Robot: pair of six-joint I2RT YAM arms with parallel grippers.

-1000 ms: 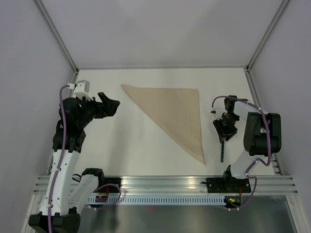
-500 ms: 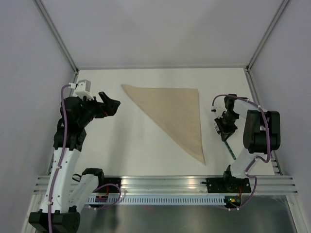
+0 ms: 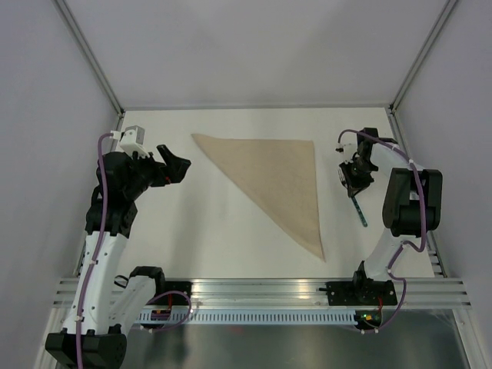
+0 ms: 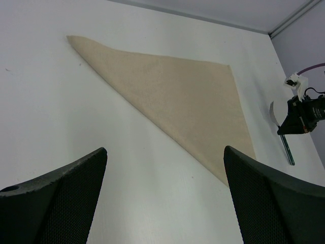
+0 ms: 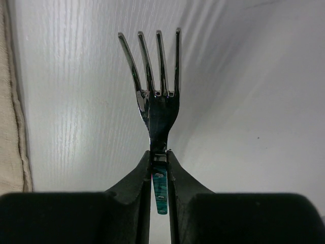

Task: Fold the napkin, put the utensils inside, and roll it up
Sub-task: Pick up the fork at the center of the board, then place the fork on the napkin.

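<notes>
The beige napkin lies folded into a triangle in the middle of the table; it also shows in the left wrist view. My right gripper is shut on the fork to the right of the napkin, clamping it at the neck. In the right wrist view the silver tines point away from the fingers and the green handle sits between them. My left gripper is open and empty, held above the table left of the napkin; its two fingers frame the napkin and the table around it.
The napkin's edge shows at the left of the right wrist view. Metal frame posts and grey walls bound the table. A rail runs along the near edge.
My right gripper has carried the fork away from the near edge toward the back, and the handle has swung from straight down to slanting right. The left arm has barely moved.
</notes>
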